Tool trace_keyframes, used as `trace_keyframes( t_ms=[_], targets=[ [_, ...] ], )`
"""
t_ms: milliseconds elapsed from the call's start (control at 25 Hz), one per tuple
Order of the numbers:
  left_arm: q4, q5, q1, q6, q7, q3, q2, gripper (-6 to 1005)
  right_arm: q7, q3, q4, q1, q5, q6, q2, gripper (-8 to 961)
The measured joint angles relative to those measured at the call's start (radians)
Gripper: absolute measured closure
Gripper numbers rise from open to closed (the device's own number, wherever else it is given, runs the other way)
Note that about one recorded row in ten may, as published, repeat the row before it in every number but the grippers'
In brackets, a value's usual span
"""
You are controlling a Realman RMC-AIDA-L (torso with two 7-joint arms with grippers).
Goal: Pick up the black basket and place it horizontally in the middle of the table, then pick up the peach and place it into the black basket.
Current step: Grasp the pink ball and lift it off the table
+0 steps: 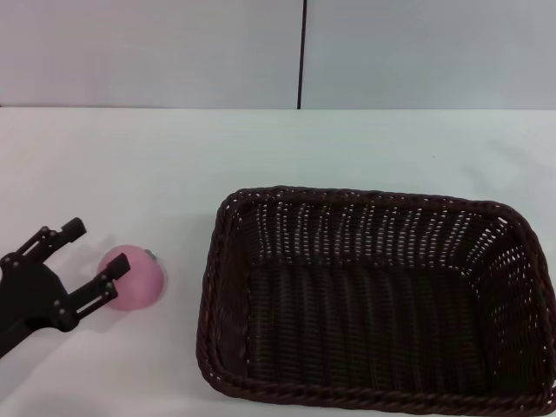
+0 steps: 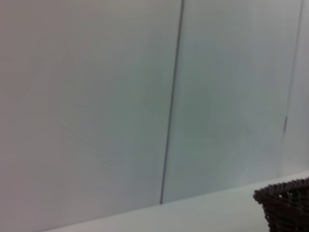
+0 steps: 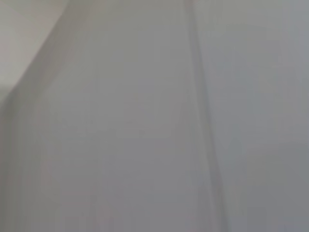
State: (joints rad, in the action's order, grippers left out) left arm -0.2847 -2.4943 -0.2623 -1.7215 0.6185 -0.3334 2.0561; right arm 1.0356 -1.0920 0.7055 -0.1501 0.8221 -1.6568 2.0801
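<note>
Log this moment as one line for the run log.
left end effector: open beside small pink round peach | large dark woven wicker basket: empty, on white table | right end effector: not in view

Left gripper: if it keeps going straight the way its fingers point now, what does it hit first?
Likely the peach. The left gripper is open, pointing across the table toward it, one finger overlapping the fruit in the head view. Depth and height are unclear, so contact isn't certain.

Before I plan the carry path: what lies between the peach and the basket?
Nothing: in the head view only bare table separates the peach from the basket. The left gripper is on the peach's other side.
</note>
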Motion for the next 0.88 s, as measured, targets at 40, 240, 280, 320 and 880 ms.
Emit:
trace_keyframes(
  t_ms=[40, 240, 280, 320, 880],
  targets=[
    [-0.001, 0.0, -0.003, 0.007, 0.003, 0.009, 0.0, 185, -0.022, 0.0, -0.044, -0.003, -0.034, -0.007, 0.0, 300],
    [-0.004, 0.0, -0.007, 0.029, 0.01, 0.025, 0.0, 184, -0.127, 0.0, -0.246, -0.022, -0.156, -0.039, -0.001, 301],
    [-0.006, 0.0, -0.01, 0.062, 0.014, 0.042, 0.001, 184, -0.159, 0.0, -0.309, -0.031, -0.182, -0.046, -0.001, 301],
    [-0.007, 0.0, -0.01, 0.083, 0.017, 0.059, 0.001, 184, -0.159, 0.0, -0.309, -0.031, -0.182, -0.046, -0.001, 301],
    [0.026, 0.005, -0.025, 0.169, 0.028, 0.127, 0.006, 206, -0.184, 0.001, -0.425, -0.04, -0.205, -0.044, -0.005, 301]
  ],
)
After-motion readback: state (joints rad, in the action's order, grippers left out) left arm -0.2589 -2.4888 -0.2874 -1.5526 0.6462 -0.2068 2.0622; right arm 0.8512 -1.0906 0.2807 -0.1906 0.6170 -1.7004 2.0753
